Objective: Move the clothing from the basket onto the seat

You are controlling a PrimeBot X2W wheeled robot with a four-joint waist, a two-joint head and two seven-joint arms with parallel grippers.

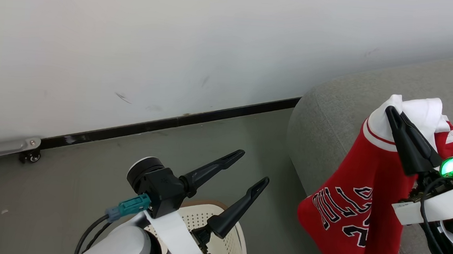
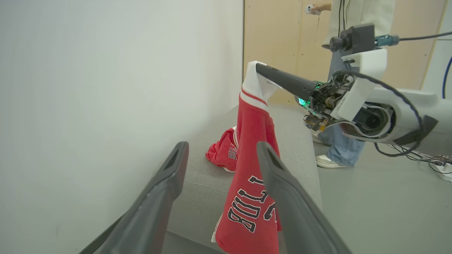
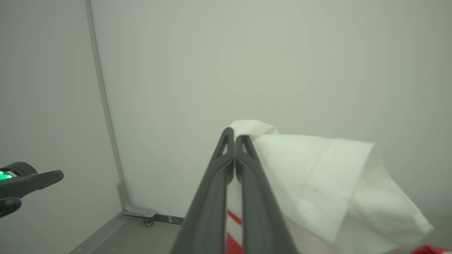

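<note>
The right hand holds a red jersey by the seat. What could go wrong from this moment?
1. The right hand pinches only the white trim of the jersey at its fingertips; the cloth may slip out.
2. The jersey hangs at the edge of the seat, its lower end below that edge in the left wrist view; released here, it may slide to the floor.

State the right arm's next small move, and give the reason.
Probably shift the right tool slightly farther over the large grey woven-fabric seat: it is shut on the white trim of the red lettered basketball jersey, which hangs free near the seat's edge.
</note>
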